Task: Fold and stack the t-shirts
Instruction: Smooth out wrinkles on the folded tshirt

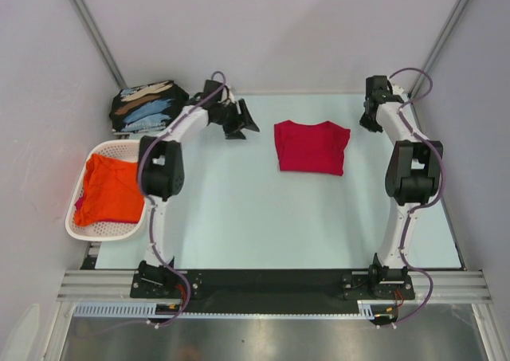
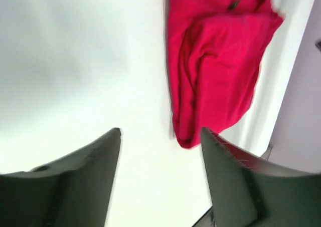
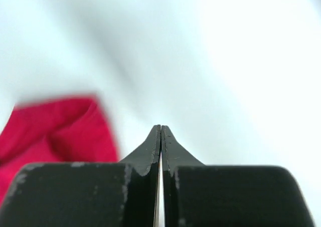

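Pale worktop [image 1: 239,217] is carrying the folded crimson t-shirt [image 1: 311,147] centrally, likely awaiting stacking on the black t-shirts [image 1: 147,106]; the orange t-shirt [image 1: 107,190] is waiting in the basket [image 1: 73,221]. Left end effector [image 1: 243,128] is gaping empty; right end effector [image 3: 160,132] is pinching shut.

A white perforated basket [image 1: 107,235] sits at the left edge of the pale tabletop [image 1: 239,217], well left of the left jaws and nearer the front. Plain grey walls [image 1: 279,26] rise just behind the left jaws and right jaws.
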{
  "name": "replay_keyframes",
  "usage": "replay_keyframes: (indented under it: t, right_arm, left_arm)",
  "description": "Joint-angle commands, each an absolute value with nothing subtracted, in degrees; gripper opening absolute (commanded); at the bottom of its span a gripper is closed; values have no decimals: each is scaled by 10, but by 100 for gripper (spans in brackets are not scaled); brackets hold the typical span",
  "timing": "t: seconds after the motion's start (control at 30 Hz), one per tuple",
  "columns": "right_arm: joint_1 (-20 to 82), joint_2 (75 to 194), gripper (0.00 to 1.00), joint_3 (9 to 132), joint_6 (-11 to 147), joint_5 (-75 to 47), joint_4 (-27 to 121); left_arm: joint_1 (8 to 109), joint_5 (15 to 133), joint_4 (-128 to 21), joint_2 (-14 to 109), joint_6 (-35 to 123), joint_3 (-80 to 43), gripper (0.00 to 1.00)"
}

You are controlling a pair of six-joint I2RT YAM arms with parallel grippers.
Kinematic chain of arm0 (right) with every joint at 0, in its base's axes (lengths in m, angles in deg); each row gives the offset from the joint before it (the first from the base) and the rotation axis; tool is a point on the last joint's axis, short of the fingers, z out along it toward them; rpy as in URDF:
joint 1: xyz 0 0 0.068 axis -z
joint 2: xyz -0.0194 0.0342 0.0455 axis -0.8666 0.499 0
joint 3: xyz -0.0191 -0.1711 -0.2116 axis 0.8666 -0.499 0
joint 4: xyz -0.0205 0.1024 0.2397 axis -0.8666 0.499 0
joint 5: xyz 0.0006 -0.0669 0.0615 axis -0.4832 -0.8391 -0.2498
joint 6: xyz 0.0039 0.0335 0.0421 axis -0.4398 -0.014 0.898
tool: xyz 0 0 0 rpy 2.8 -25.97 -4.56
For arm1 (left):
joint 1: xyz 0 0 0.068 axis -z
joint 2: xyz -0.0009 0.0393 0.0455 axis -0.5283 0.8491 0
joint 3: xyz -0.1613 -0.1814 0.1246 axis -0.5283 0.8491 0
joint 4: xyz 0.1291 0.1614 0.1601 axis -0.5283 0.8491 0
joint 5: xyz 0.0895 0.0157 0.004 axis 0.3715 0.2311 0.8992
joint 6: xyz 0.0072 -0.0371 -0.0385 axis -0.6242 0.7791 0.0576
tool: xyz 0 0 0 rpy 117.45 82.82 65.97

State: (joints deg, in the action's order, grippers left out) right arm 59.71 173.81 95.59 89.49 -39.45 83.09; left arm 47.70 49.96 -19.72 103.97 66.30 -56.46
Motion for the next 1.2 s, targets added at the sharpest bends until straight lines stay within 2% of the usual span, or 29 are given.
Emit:
replay_keyframes:
  t: [0.0,0.07,0.17,0.2,0.27,0.3,0.33,0.37,0.43,0.47,0.53,0.57,0.7,0.77,1.03,1.17]
  right_arm:
    - [596,1696,2,1028,770,-620,901]
    - [597,1661,3,1010,748,-642,895]
    - [596,1588,6,971,753,-629,880]
    - [596,1568,7,931,759,-585,876]
    - [615,1507,16,884,776,-483,849]
    - [616,1489,23,835,785,-454,842]
    - [616,1472,38,812,799,-427,828]
    - [623,1444,68,784,832,-382,825]
    - [640,1418,95,710,858,-321,797]
    - [655,1396,100,683,882,-271,782]
    - [672,1381,100,611,899,-225,735]
    - [677,1378,100,598,908,-180,726]
    - [683,1385,100,583,926,-152,722]
    - [683,1385,100,587,925,-149,720]
    - [686,1390,100,632,888,-167,765]
    - [691,1384,100,636,876,-169,776]
  left_arm:
    - [422,612,-130,909,578,-544,80]
    - [414,638,-108,879,565,-543,93]
    - [414,671,-77,839,544,-533,100]
    - [414,678,-73,827,539,-522,100]
    - [416,682,-72,792,532,-484,99]
    - [417,690,-73,781,529,-471,100]
    - [417,686,-74,773,528,-457,100]
    - [419,680,-77,767,526,-430,100]
    - [423,667,-83,759,526,-393,100]
    - [425,660,-86,758,527,-382,100]
    - [437,635,-109,758,530,-361,100]
    - [442,624,-120,762,542,-344,100]
    - [475,557,-191,811,583,-351,100]
    - [509,530,-200,864,583,-399,100]
    - [601,583,-100,1040,571,-655,100]
    - [606,625,-76,1097,596,-698,100]
